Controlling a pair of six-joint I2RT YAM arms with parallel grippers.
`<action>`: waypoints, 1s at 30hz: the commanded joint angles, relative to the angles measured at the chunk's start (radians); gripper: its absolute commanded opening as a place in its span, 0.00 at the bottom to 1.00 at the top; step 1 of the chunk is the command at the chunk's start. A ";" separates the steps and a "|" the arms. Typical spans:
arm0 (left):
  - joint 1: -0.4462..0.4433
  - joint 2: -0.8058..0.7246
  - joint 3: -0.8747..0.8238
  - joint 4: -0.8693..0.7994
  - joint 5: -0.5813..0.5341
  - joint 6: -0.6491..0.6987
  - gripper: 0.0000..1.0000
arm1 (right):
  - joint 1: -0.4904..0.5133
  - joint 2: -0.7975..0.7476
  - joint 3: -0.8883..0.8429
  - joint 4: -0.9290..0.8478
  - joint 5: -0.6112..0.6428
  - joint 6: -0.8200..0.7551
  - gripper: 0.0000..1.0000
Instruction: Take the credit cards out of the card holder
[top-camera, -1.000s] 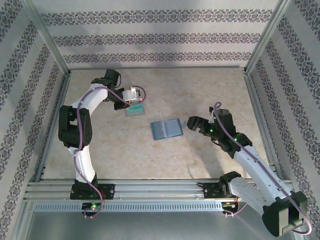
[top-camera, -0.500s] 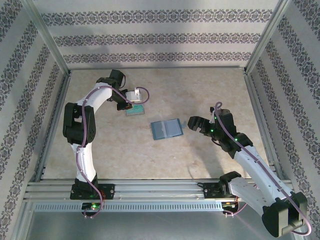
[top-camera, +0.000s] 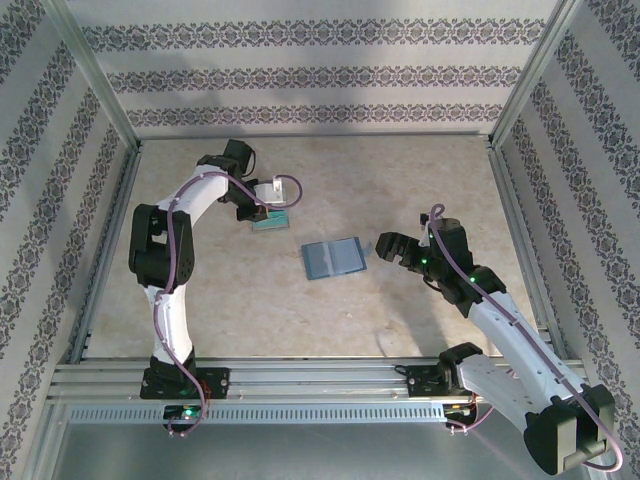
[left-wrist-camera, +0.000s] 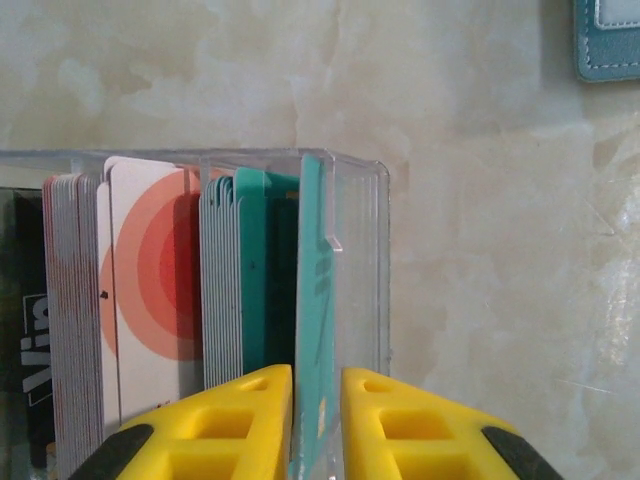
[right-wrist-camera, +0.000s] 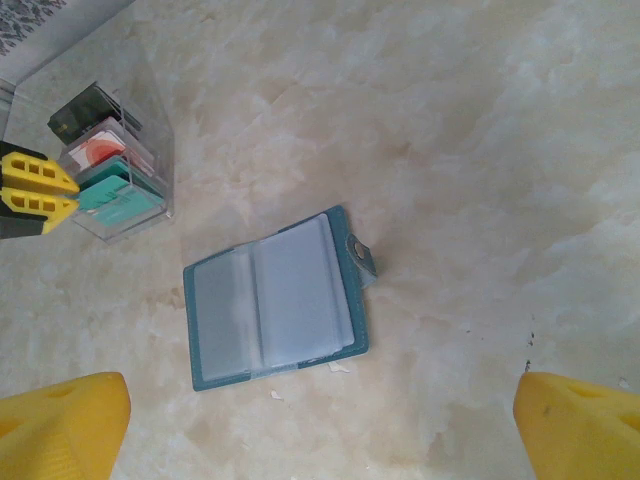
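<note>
**Student:** Panel A, the left gripper (left-wrist-camera: 317, 420): how does it stand?

**Tutor:** Its yellow fingers (left-wrist-camera: 240, 425) are narrowly apart, with one teal card (left-wrist-camera: 315, 300) upright between them. Whether they pinch that card cannot be told.

**Student:** And around the card?

**Tutor:** A clear box (left-wrist-camera: 362, 250) resting on the table (top-camera: 420, 170). The teal card stands against the box's right end wall. To its left more credit cards (left-wrist-camera: 150, 290) stand on edge: teal ones, then white ones with red-orange rings, then a dark one at the far left.

**Student:** Panel B, the right gripper (right-wrist-camera: 322, 425)?

**Tutor:** Its jaws are spread wide and hold nothing. It hangs just beside the card holder (right-wrist-camera: 270, 300) without touching it.

**Student:** Where does the holder lie?

**Tutor:** It lies open and flat at mid-table, between the two grippers and near the box but apart from it. Its two blue-grey panels face up, and the clasp tab (right-wrist-camera: 362, 255) points toward the right gripper.
</note>
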 joint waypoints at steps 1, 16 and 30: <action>-0.017 -0.016 0.024 -0.007 -0.007 -0.020 0.21 | -0.011 -0.011 0.032 -0.013 0.008 0.002 0.98; -0.023 -0.302 -0.074 0.081 0.017 -0.128 0.27 | -0.019 -0.051 0.044 -0.059 0.053 -0.025 0.98; -0.023 -0.780 -0.658 0.777 -0.368 -0.806 0.99 | -0.065 -0.194 -0.016 -0.096 0.170 -0.075 0.98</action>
